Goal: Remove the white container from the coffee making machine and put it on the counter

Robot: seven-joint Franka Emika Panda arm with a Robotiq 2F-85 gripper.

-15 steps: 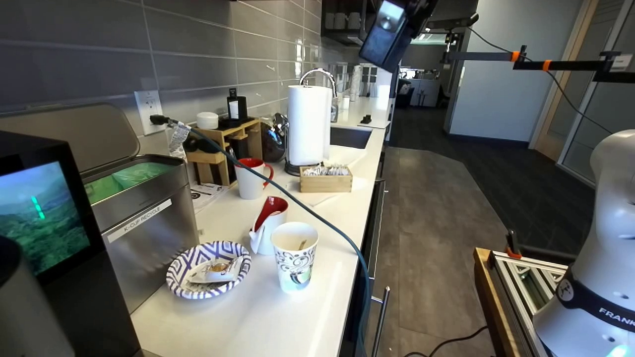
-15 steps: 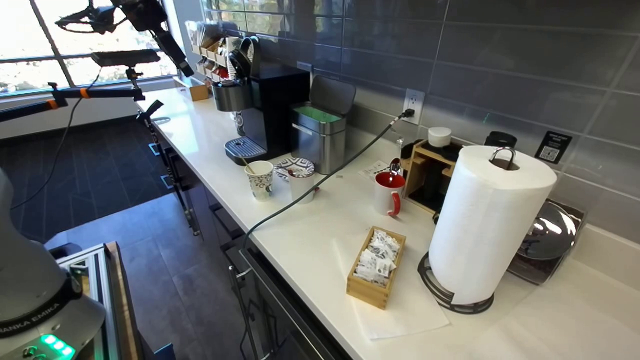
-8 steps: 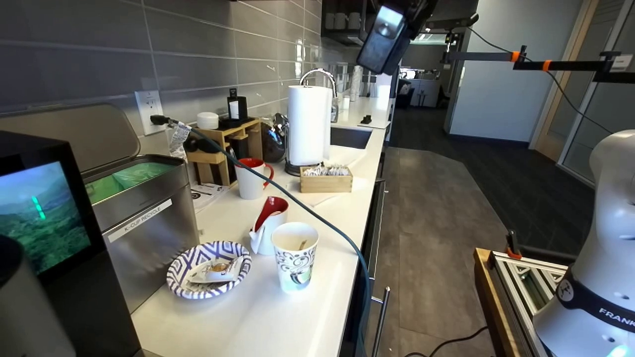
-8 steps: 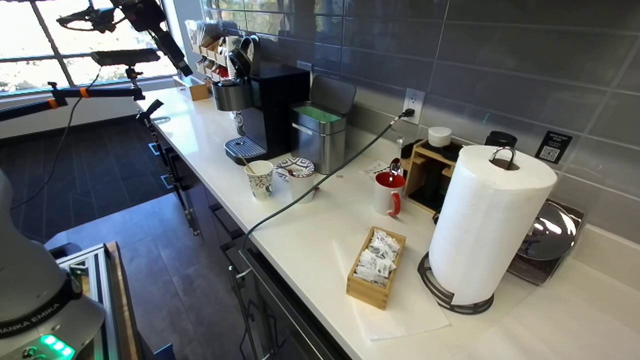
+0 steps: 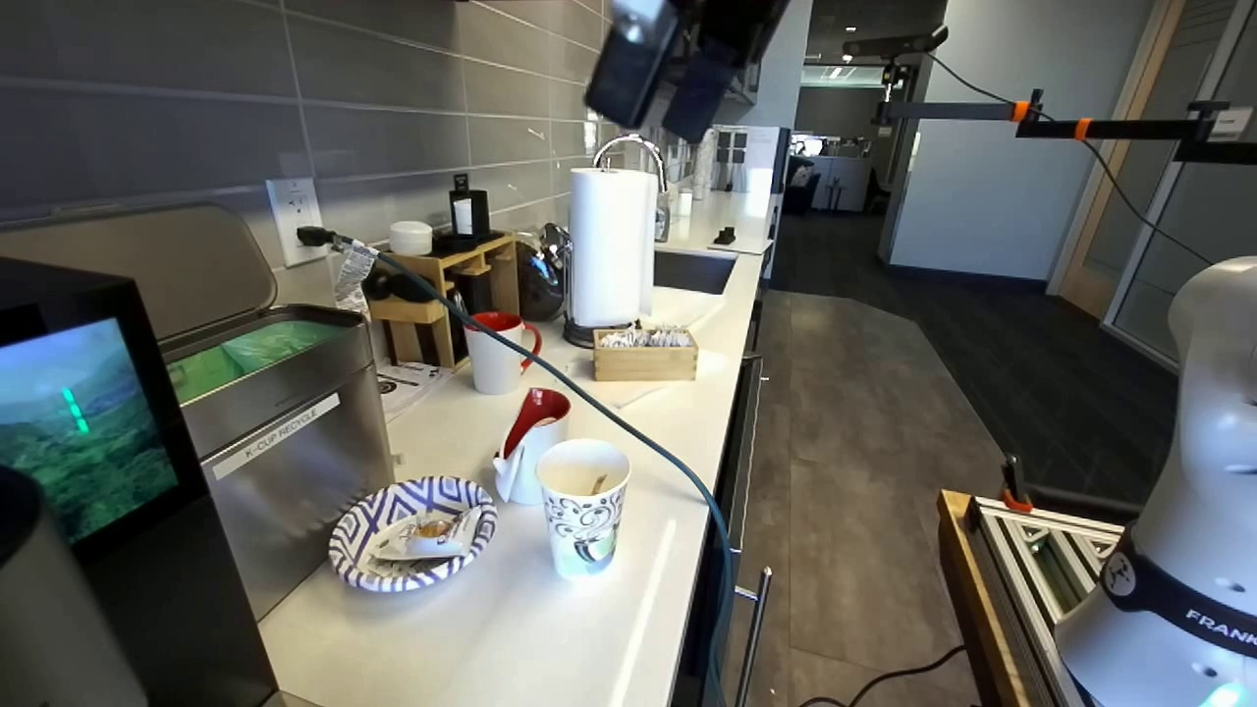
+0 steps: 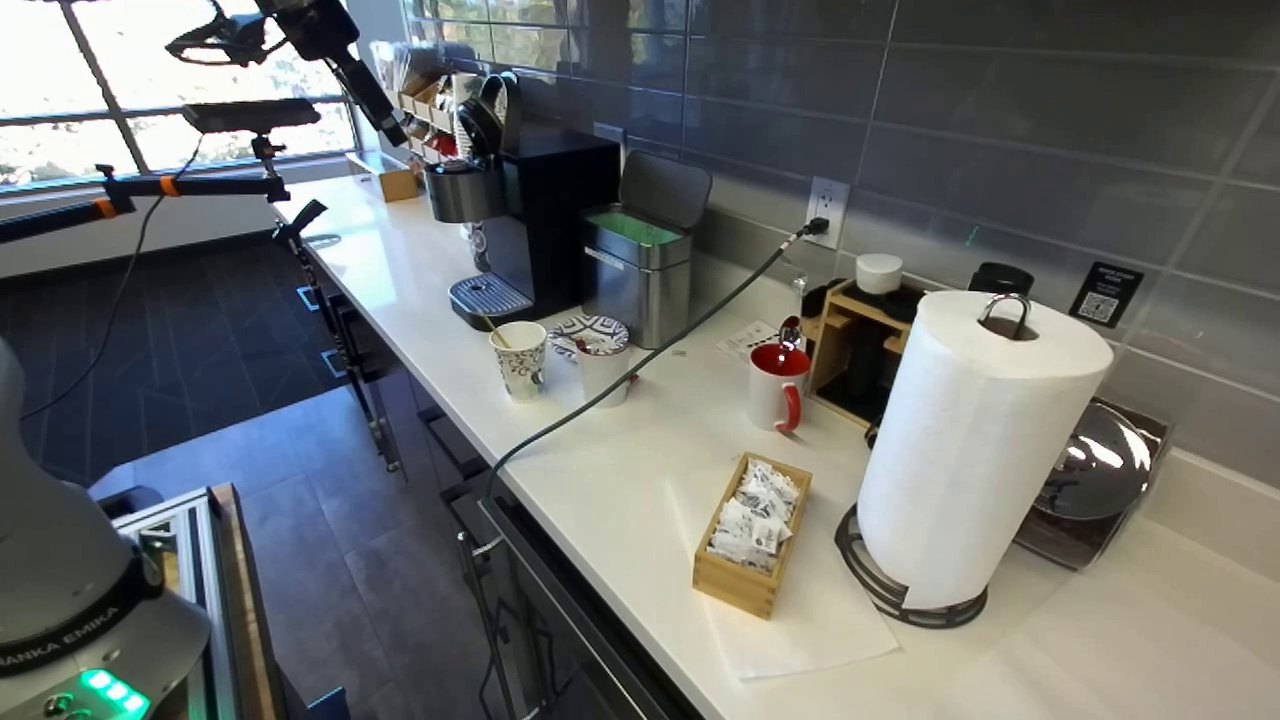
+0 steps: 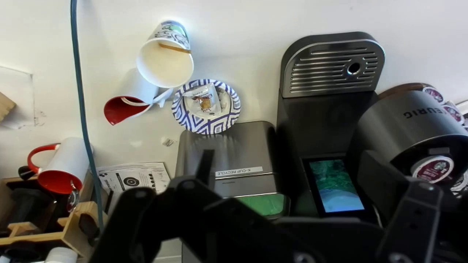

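The black coffee machine [image 6: 565,210] stands on the white counter [image 6: 600,500] with its lid raised. In the wrist view its body [image 7: 314,120] and round brew head [image 7: 406,120] show. A white-rimmed pod [image 7: 432,169] sits in the head's open top; it seems to be the white container. It cannot be made out in the exterior views. My gripper [image 7: 289,159] is open and empty, its fingers [image 7: 382,179] wide apart above the machine and the bin beside it. It shows high up in both exterior views [image 5: 653,113] [image 6: 393,133].
The open recycle bin [image 7: 234,146] stands beside the machine. Near it are a patterned bowl [image 5: 412,570], a paper cup [image 5: 584,530] and a white-and-red mug [image 5: 530,462]. A cable [image 5: 619,422] crosses the counter. More pods [image 7: 453,113] stand past the brew head.
The gripper has moved left in one exterior view and right, towards the coffee machine, in the opposite view. Two fingers now show apart where one showed before. The things on the counter have not moved.
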